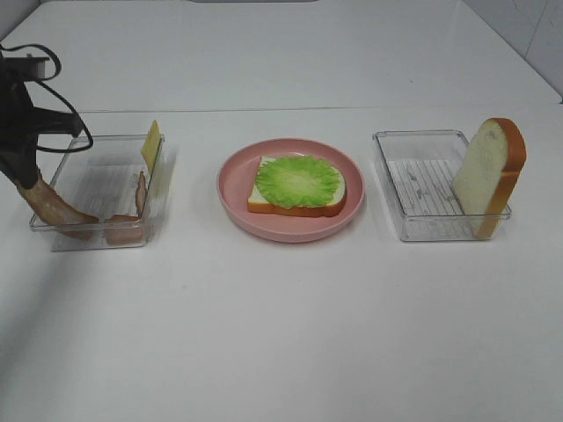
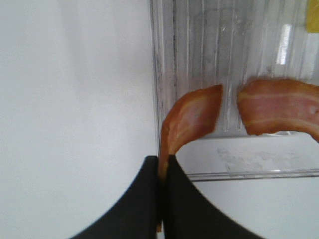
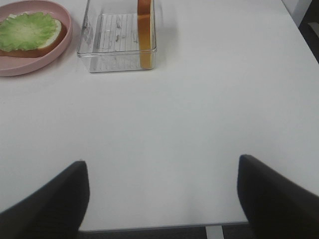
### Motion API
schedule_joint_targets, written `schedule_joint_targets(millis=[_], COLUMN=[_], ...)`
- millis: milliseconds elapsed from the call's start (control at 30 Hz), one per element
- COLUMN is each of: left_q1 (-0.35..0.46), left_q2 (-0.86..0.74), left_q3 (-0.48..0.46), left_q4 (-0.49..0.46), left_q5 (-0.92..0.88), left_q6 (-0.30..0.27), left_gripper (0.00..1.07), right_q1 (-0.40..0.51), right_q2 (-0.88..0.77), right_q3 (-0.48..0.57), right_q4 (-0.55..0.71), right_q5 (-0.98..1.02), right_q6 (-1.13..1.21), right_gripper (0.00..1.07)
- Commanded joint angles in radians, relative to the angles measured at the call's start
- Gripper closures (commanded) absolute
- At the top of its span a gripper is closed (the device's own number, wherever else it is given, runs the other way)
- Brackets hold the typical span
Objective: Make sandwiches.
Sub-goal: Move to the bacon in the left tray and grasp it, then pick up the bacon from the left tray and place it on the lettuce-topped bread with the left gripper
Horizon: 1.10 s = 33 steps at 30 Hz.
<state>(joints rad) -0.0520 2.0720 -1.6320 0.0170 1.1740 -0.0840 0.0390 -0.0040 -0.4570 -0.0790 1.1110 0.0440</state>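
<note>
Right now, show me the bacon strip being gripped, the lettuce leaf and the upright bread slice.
bacon strip [image 2: 194, 117], left wrist view, middle of its curved face.
lettuce leaf [image 1: 299, 180], exterior high view, its centre.
upright bread slice [image 1: 479, 180], exterior high view, white face.

Sandwich parts, counted
2 trays [image 1: 97, 180], 1 plate [image 1: 290, 230], 2 bread slices [image 1: 488, 176], 1 lettuce leaf [image 1: 299, 180], 1 cheese square [image 1: 151, 145], 2 bacon strips [image 2: 194, 117], 1 between the left jaws.

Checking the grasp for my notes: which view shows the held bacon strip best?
Left wrist: the bacon strip is close up, its end pinched between the fingers. Exterior high shows it small, at the clear tray's corner. Right wrist misses it.
</note>
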Motion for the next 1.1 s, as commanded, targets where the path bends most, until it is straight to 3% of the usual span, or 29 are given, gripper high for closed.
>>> schedule_joint_targets(millis=[33, 300, 400, 433, 467, 500, 567, 600, 733, 867, 1100], left_q1=[0.0, -0.003, -0.016, -0.037, -0.037, -0.068, -0.085, -0.114, -0.155, -0.233, -0.341], left_q2=[-0.088, -0.248, -0.277, -0.28, -0.28, -0.278, -0.275, -0.26, -0.225, -0.119, 0.075], left_q3=[-0.003, -0.028, -0.104, -0.172, -0.172, -0.257, -0.284, -0.334, -0.386, -0.45, -0.548], left_q4=[-0.009, -0.05, -0.083, -0.089, -0.089, -0.093, -0.094, -0.106, -0.156, -0.289, -0.426], left_q5=[0.014, 0.02, 0.059, 0.082, 0.082, 0.098, 0.099, 0.099, 0.096, 0.059, 0.028], left_q6=[-0.013, -0.031, -0.03, -0.03, -0.03, -0.031, -0.034, -0.034, -0.034, -0.031, -0.003], left_gripper=[1.07, 1.07, 1.07, 1.07, 1.07, 1.07, 1.07, 1.07, 1.07, 1.07, 1.07], right_q1=[-0.002, -0.002, -0.002, -0.002, -0.002, -0.002, -0.002, -0.002, -0.002, -0.002, -0.002], right_q2=[-0.021, -0.021, -0.021, -0.021, -0.021, -0.021, -0.021, -0.021, -0.021, -0.021, -0.021], right_q3=[0.003, 0.003, 0.003, 0.003, 0.003, 0.003, 0.003, 0.003, 0.003, 0.003, 0.003], right_q4=[0.002, 0.002, 0.002, 0.002, 0.002, 0.002, 0.002, 0.002, 0.002, 0.002, 0.002], right_q5=[-0.007, -0.007, -0.007, -0.007, -0.007, -0.007, -0.007, -0.007, -0.007, -0.007, -0.007], right_q6=[0.005, 0.005, 0.005, 0.005, 0.005, 0.005, 0.005, 0.005, 0.005, 0.005, 0.005], right_gripper=[0.27, 0.27, 0.27, 0.27, 0.27, 0.27, 0.27, 0.27, 0.27, 0.27, 0.27])
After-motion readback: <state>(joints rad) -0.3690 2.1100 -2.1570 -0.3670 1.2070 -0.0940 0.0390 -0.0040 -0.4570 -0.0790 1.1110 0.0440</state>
